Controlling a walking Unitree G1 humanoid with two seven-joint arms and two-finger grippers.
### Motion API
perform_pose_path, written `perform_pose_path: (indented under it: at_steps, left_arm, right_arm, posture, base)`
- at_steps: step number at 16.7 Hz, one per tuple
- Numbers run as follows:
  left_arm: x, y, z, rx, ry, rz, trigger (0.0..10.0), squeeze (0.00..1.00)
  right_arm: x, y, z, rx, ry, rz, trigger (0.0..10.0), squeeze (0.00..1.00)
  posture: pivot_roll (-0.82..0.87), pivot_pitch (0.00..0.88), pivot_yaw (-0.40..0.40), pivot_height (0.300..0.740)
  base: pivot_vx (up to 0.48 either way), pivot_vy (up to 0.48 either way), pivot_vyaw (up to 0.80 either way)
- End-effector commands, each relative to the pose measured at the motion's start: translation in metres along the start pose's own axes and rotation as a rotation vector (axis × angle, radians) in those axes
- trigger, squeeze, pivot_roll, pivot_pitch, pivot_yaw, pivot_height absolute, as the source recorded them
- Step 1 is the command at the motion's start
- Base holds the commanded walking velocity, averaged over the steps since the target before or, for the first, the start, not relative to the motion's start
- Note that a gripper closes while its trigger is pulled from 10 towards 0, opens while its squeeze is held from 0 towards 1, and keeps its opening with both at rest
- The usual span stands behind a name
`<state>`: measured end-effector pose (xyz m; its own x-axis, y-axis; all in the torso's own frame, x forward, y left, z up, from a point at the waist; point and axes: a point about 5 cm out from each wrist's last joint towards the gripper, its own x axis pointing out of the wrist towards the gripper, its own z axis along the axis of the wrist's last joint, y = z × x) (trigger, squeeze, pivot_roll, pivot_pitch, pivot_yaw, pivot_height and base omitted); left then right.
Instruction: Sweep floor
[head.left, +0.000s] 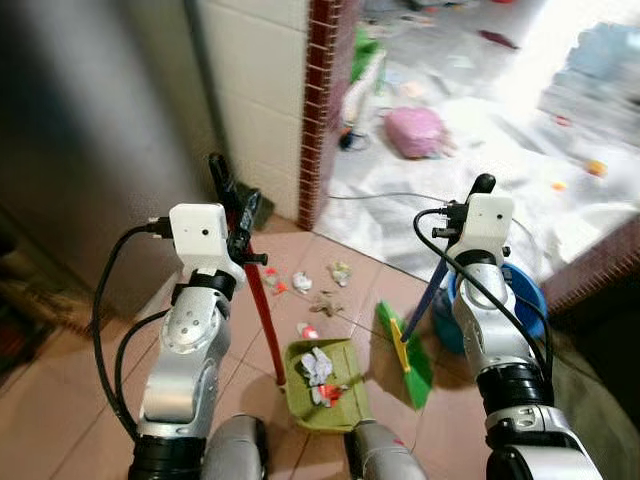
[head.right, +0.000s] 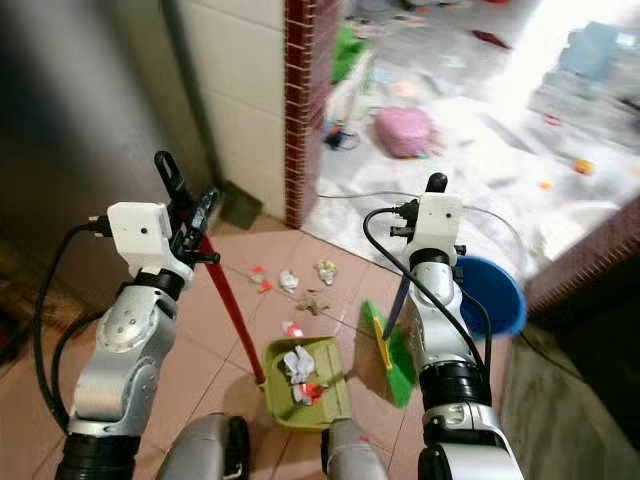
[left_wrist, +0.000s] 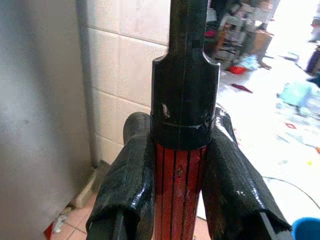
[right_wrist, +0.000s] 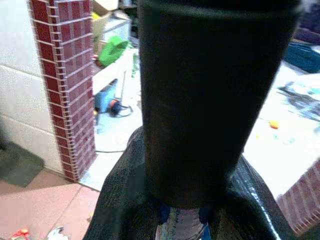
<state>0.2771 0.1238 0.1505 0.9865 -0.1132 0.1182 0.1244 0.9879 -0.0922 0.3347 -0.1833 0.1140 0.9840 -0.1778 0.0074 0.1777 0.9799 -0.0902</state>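
Left gripper (left_wrist: 182, 175): clamped on red dustpan handle (head.left: 260, 305).
Right gripper (right_wrist: 192, 210): closed around broom handle (head.left: 432, 288), seemingly blue.
Dustpan (head.left: 325, 385): on tiles, holding scraps.
Broom head (head.left: 405, 350): green, just beside dustpan.
Litter (head.left: 318, 290): scattered ahead of dustpan.

The right hand (right_wrist: 182, 220) hides the broom's handle (head.left: 436, 285); the far room (head.left: 520, 90) is blurred.

Green dustpan (head.left: 325, 388) — red handle (head.left: 262, 315), green broom (head.left: 407, 352)
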Motion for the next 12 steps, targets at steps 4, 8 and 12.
perform_pose_path:
  at_steps: [4,8,12]
  left_arm:
    - [-0.0002,-0.0026,0.0136,-0.008,-0.049,-0.017,10.0,0.00]
    - [0.0020,-0.0016,0.0164,-0.002,-0.050,-0.017,10.0,0.00]
    - [0.0022,-0.0003,0.0176,-0.002,-0.048,-0.009,10.0,0.00]
  right_arm:
    - [-0.0005,-0.0042,-0.0086,-0.015,0.046,-0.022,10.0,0.00]
    - [0.0018,-0.0017,-0.0064,-0.013,0.043,-0.021,10.0,0.00]
    - [0.0030,-0.0026,-0.0069,-0.012,0.048,-0.028,10.0,0.00]
  posture:
    - [-0.02,0.120,-0.033,0.740]
    - [-0.01,0.127,-0.031,0.740]
    - [-0.01,0.128,-0.031,0.740]
  base:
    - [0.000,0.347,-0.80]
    - [0.000,0.323,-0.80]
    - [0.000,0.000,-0.80]
